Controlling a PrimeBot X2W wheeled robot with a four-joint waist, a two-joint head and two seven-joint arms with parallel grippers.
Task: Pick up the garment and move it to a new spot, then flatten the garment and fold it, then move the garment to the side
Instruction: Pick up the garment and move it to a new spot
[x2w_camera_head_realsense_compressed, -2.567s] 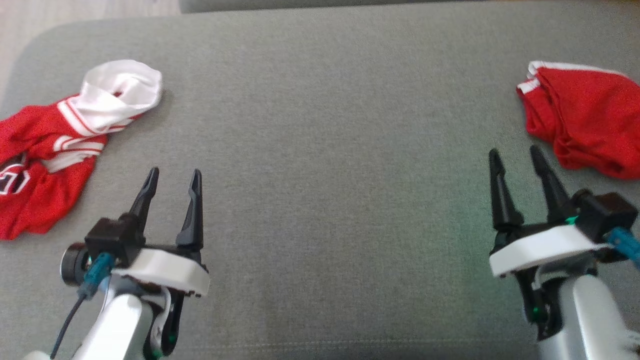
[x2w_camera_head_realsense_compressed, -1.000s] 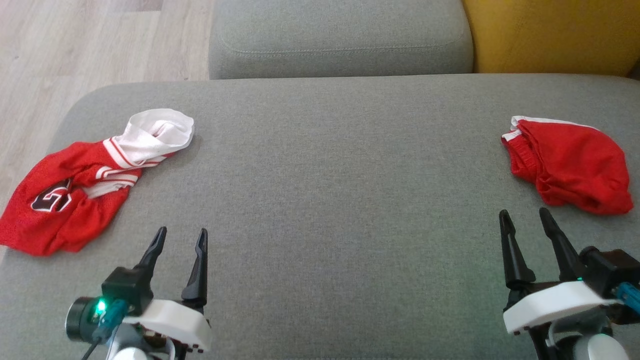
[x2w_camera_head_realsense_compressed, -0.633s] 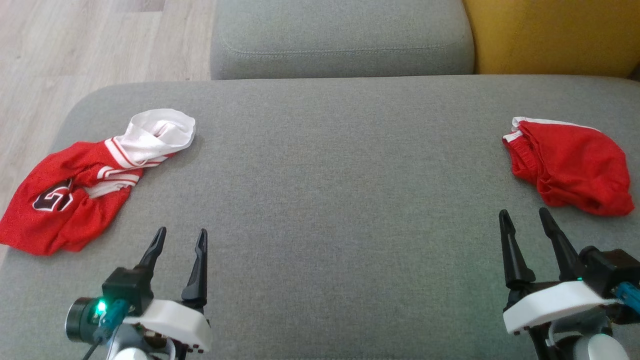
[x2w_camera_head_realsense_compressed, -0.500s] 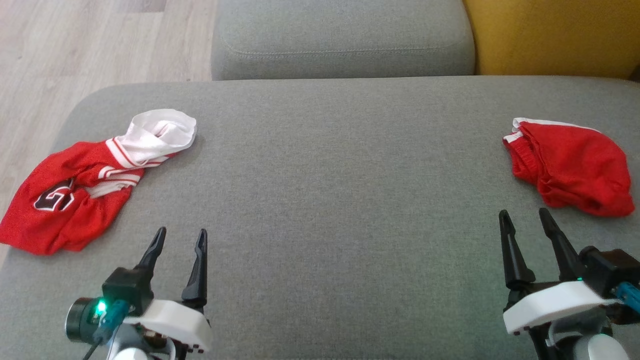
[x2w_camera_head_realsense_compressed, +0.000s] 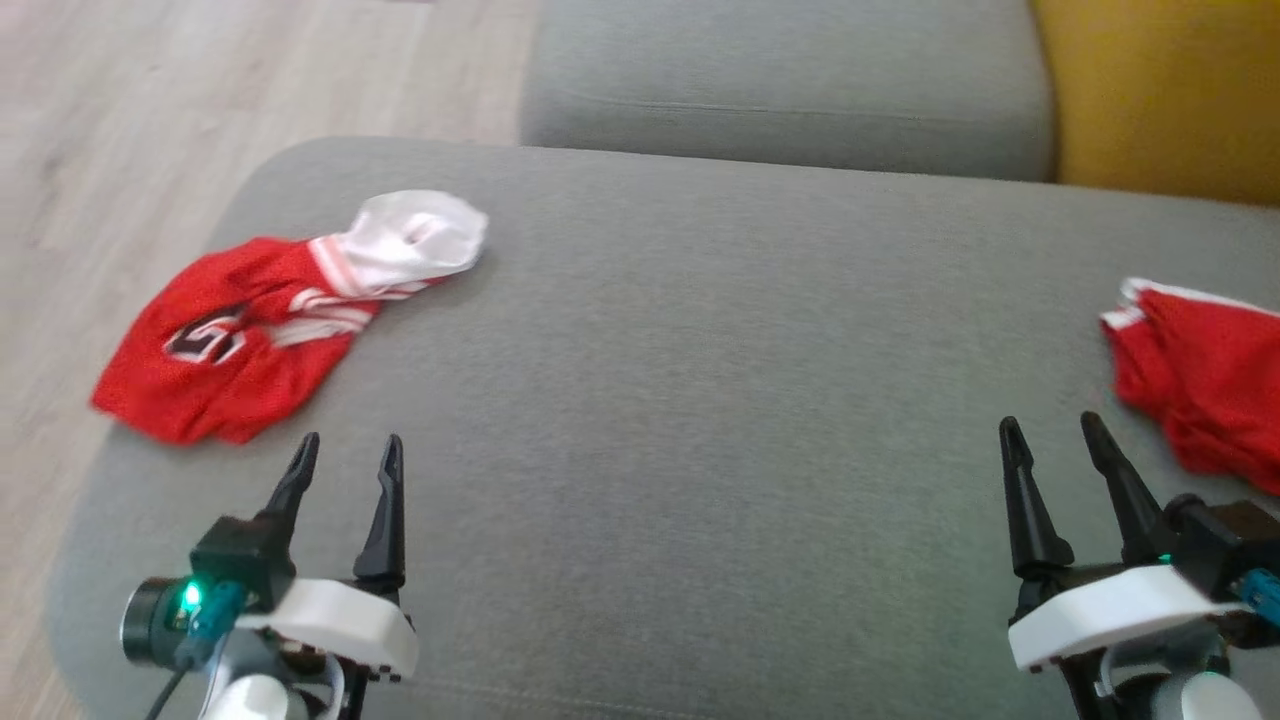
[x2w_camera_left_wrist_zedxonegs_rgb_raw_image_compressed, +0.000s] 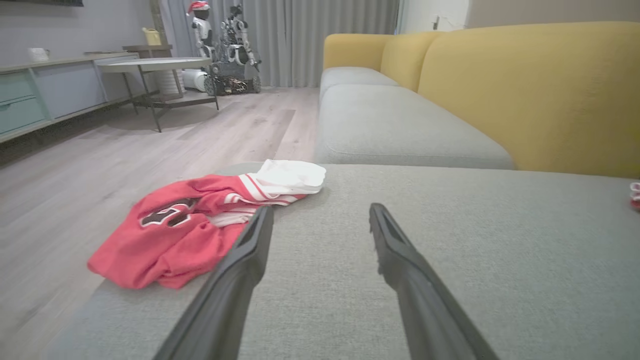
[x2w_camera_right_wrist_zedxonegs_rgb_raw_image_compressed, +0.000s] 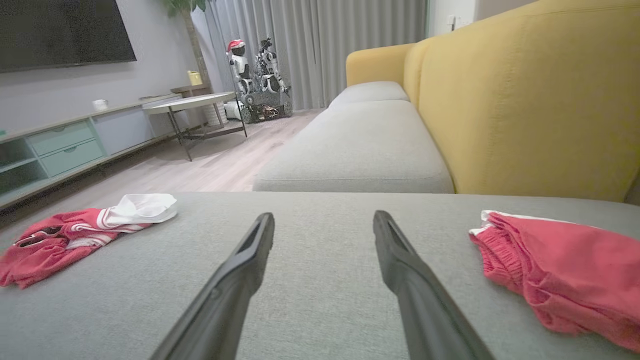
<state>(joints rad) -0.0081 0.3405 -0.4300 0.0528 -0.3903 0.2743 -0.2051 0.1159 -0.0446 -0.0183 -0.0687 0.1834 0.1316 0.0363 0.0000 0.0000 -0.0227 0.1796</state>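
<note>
At the upper left the crumpled jersey (x2w_camera_head_realsense_compressed: 240, 340) lies by the edge of the cushion (x2w_camera_head_realsense_compressed: 700, 400); a bad tug could drop it on the floor (x2w_camera_head_realsense_compressed: 100, 150). My left gripper (x2w_camera_head_realsense_compressed: 350, 442) and right gripper (x2w_camera_head_realsense_compressed: 1049, 423) both stand apart, empty. The red shorts (x2w_camera_head_realsense_compressed: 1200, 380) at the right could trick me.

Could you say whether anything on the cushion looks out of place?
The red jersey lies crumpled at the left edge of the cushion, a corner at its brink; the red shorts lie bunched at the right. No damage.
</note>
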